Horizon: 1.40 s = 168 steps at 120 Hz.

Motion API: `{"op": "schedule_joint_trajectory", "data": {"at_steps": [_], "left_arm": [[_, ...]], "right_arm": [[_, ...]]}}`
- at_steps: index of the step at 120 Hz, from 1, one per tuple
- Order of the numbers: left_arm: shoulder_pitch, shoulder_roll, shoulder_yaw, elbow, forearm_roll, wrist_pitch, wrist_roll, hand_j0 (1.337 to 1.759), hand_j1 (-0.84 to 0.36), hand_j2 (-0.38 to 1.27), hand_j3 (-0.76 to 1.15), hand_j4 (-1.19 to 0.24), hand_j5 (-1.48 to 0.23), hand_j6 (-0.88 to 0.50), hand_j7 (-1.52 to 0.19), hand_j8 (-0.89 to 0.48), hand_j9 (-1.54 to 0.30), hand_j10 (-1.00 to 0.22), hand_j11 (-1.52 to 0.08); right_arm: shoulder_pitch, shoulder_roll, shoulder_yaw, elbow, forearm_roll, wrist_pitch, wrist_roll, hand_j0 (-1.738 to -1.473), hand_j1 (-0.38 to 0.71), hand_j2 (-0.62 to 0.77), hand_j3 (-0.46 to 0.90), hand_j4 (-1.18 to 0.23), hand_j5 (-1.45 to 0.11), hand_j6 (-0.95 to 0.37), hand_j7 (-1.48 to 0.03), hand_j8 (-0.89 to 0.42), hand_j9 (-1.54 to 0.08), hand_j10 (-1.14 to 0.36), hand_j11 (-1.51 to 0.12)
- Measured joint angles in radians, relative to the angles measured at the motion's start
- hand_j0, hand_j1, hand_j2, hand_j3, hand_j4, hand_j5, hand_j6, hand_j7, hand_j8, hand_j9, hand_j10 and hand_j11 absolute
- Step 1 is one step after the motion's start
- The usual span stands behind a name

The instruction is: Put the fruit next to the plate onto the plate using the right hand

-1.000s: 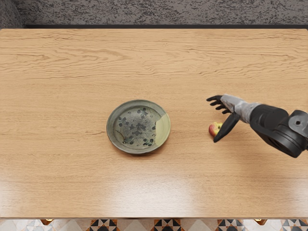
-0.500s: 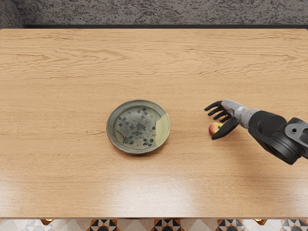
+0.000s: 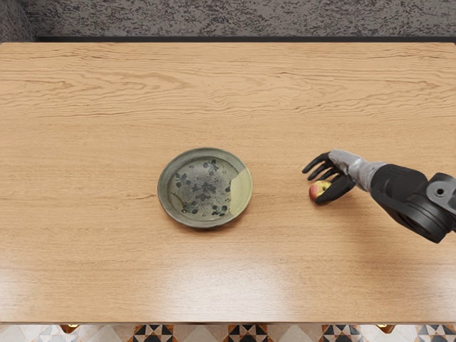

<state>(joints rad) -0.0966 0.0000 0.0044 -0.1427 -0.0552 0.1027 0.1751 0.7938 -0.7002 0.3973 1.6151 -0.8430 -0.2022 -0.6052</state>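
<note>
– At the desk's (image 3: 85, 107) left side, what do you have for me?

– Only wood grain, and your left arm doesn't show anywhere. Move your eye toward the middle and you meet the plate (image 3: 244, 191). It is green-grey with a dark flower pattern, lying flat with nothing on it.

– And the fruit?

– The fruit (image 3: 317, 190) is to the right of the plate, well apart from it, resting on the desk. It is small, red and yellow, and likely an apple, though too much of it is covered for you to swear to that.

– Where is my hand?

– Your right hand (image 3: 329, 174) is at the fruit, with its forearm (image 3: 410, 196) coming in from the right edge. The fingers (image 3: 313, 166) are apart, fanned over the fruit's far side. The thumb (image 3: 340, 189) curls round its right side and looks to touch it. Nothing is clamped, as far as this view tells.

– So which step am I on?

– By my reckoning you are at the grasp, with the carry and the setting-down not yet begun. Next you need to bring the fingers in against the thumb until the fruit is pinched firmly. Then lift it clear of the wood before you swing left.

– Anything to watch?

– A round thing like that may roll off toward the plate if the thumb pushes before the fingers land, so close from both sides together. After that, carry it over the plate's rim and lower it onto the patterned middle.
</note>
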Motion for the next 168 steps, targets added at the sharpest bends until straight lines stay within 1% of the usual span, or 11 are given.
{"op": "schedule_joint_trajectory", "data": {"at_steps": [20,23,37,51,87,123,168], "left_arm": [[0.0,0.0,0.0,0.0,0.0,0.0,0.0,1.658,0.34,0.0,0.0,-0.01,-0.01,-0.01,-0.01,-0.01,-0.01,-0.01,-0.01],[0.0,0.0,0.0,0.0,0.0,0.0,0.0,1.658,0.34,0.0,0.0,-0.01,-0.01,-0.01,-0.01,-0.01,-0.01,-0.01,-0.01],[0.0,0.0,0.0,0.0,0.0,0.0,0.0,1.658,0.34,0.0,0.0,-0.01,-0.01,-0.01,-0.01,-0.01,-0.01,-0.01,-0.01],[0.0,0.0,0.0,0.0,0.0,0.0,0.0,1.658,0.34,0.0,0.0,-0.01,-0.01,-0.01,-0.01,-0.01,-0.01,-0.01,-0.01],[0.0,0.0,0.0,0.0,0.0,0.0,0.001,1.658,0.34,0.0,0.0,-0.01,-0.01,-0.01,-0.01,-0.01,-0.01,-0.01,-0.01],[0.0,0.0,0.0,0.0,0.0,0.0,0.0,1.658,0.34,0.0,0.0,-0.01,-0.01,-0.01,-0.01,-0.01,-0.01,-0.01,-0.01],[0.0,0.0,0.0,0.0,0.0,0.0,0.001,1.658,0.34,0.0,0.0,-0.01,-0.01,-0.01,-0.01,-0.01,-0.01,-0.01,-0.01]], "right_arm": [[0.001,0.0,0.002,-0.001,-0.001,0.016,-0.001,-1.656,0.26,0.01,0.0,-0.56,-0.7,-0.55,-0.71,-0.4,-0.71,-0.42,-0.72],[0.002,-0.001,0.004,-0.001,0.0,0.018,-0.002,-1.656,0.26,0.04,0.0,-0.56,-0.7,-0.55,-0.71,-0.4,-0.72,-0.42,-0.73],[0.002,-0.004,0.021,-0.001,0.005,0.043,-0.004,-1.656,0.25,0.1,0.0,-0.56,-0.72,-0.56,-0.73,-0.42,-0.73,-0.43,-0.74],[0.005,-0.006,0.036,-0.001,0.007,0.063,-0.005,-1.657,0.25,0.11,0.0,-0.57,-0.74,-0.57,-0.73,-0.43,-0.74,-0.44,-0.74],[0.017,-0.007,0.063,-0.001,0.033,0.113,-0.006,-1.657,0.25,0.13,0.0,-0.57,-0.75,-0.57,-0.74,-0.44,-0.75,-0.45,-0.74],[0.047,0.0,0.07,0.0,0.059,0.135,-0.006,-1.657,0.25,0.13,0.0,-0.57,-0.75,-0.57,-0.74,-0.44,-0.75,-0.46,-0.75],[0.08,0.055,0.07,0.002,0.061,0.138,-0.006,-1.658,0.25,0.14,0.0,-0.57,-0.76,-0.57,-0.75,-0.44,-0.75,-0.45,-0.75]]}}
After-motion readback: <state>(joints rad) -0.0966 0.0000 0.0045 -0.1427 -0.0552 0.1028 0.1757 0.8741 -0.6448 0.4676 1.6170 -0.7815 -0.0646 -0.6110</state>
